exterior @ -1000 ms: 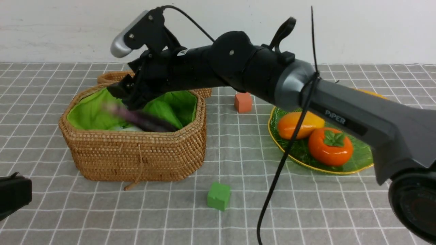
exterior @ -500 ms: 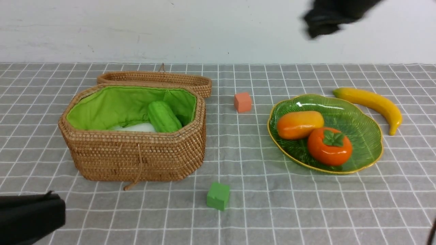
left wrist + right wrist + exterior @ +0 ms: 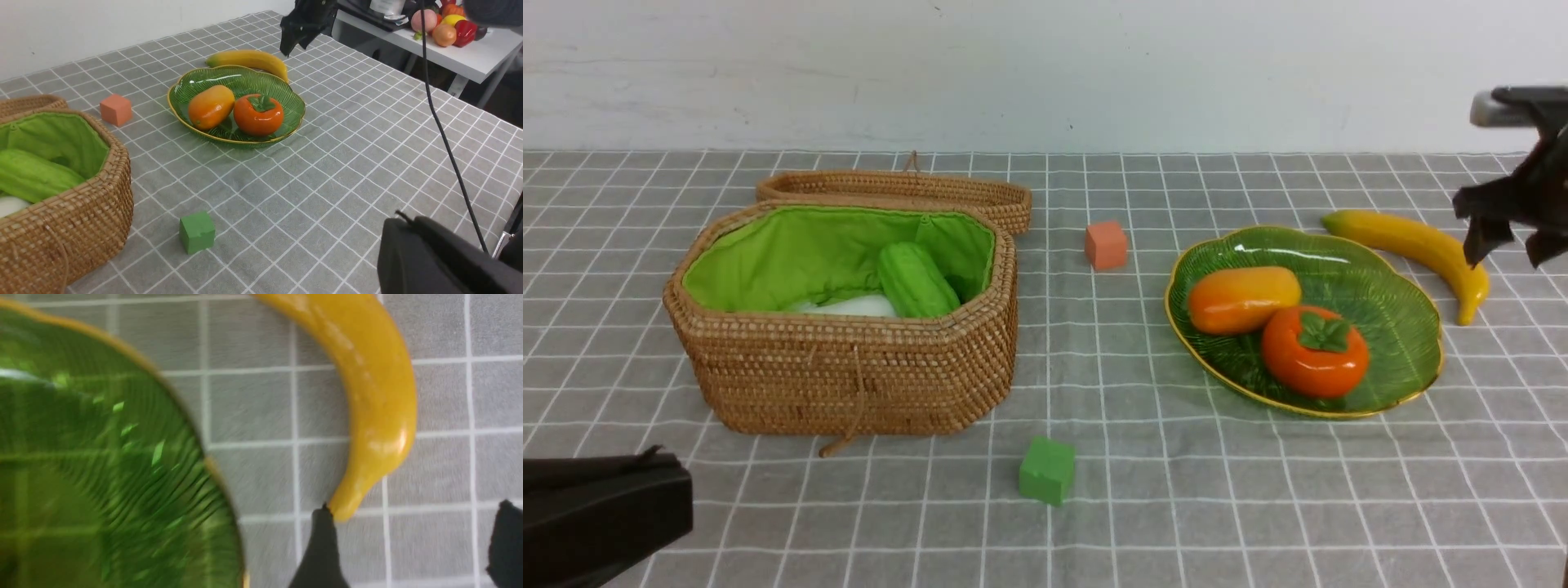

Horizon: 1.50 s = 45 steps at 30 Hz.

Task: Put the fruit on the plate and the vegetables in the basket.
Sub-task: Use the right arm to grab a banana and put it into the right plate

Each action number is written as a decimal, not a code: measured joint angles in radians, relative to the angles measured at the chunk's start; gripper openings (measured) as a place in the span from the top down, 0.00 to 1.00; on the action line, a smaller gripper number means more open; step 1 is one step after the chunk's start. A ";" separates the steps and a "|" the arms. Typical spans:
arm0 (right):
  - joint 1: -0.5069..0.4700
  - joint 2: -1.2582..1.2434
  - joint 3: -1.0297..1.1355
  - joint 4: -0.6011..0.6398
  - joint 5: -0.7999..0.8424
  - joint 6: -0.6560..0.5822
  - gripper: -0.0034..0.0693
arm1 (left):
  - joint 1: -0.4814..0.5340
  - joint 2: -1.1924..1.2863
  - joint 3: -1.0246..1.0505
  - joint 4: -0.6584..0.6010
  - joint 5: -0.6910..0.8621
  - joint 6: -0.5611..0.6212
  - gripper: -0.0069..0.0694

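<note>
Right gripper [image 3: 1507, 255]: up at the far right edge of the front view, over the cloth [image 3: 1176, 490] by the banana's [image 3: 1413, 243] near end; jaws spread wide, nothing between them; in the wrist view one fingertip [image 3: 320, 555] right beside the banana's pointed tip, contact impossible to tell.
Left gripper [image 3: 600, 518]: low in the near left corner, well apart from the basket [image 3: 849, 384]; closed tight, nothing seen in its grip.
Banana: flat on the cloth just outside the plate's [image 3: 1388, 294] far right rim, not on the plate; curved, pointed tip toward the near side.
Plate: right half of the cloth, green glass with a wavy gold rim; holding two of the fruits.
Mango [image 3: 1243, 299]: on the plate's left part, lying on its side.
Persimmon [image 3: 1315, 351]: on the plate, just beside the mango on the near right, leaf cap up.
Basket: left half of the cloth, open, green lining showing.
Lid [image 3: 894, 189]: flat on the cloth close behind the basket.
Gourd [image 3: 916, 282]: inside the basket, tilted, toward the right end.
Radish [image 3: 849, 307]: inside the basket, just beside the gourd on the left, mostly hidden by the near wall; only a white patch showing.
Orange cube [image 3: 1106, 245]: on the cloth between basket and plate, toward the far side.
Green cube [image 3: 1046, 469]: on the cloth near the front, between basket and plate, apart from both.
</note>
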 joint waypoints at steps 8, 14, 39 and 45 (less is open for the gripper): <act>-0.011 0.092 0.000 0.067 -0.134 -0.062 0.20 | 0.000 0.000 0.000 0.001 -0.002 0.000 0.91; -0.011 0.141 0.000 0.115 -0.165 -0.126 0.35 | 0.000 0.000 0.000 0.001 -0.002 0.000 0.90; 0.066 -0.381 0.388 0.138 0.038 0.186 0.54 | 0.000 0.000 0.000 0.001 -0.002 0.002 0.88; 0.154 -0.352 0.514 0.119 -0.074 0.300 0.54 | 0.000 0.000 0.000 0.005 -0.003 0.002 0.88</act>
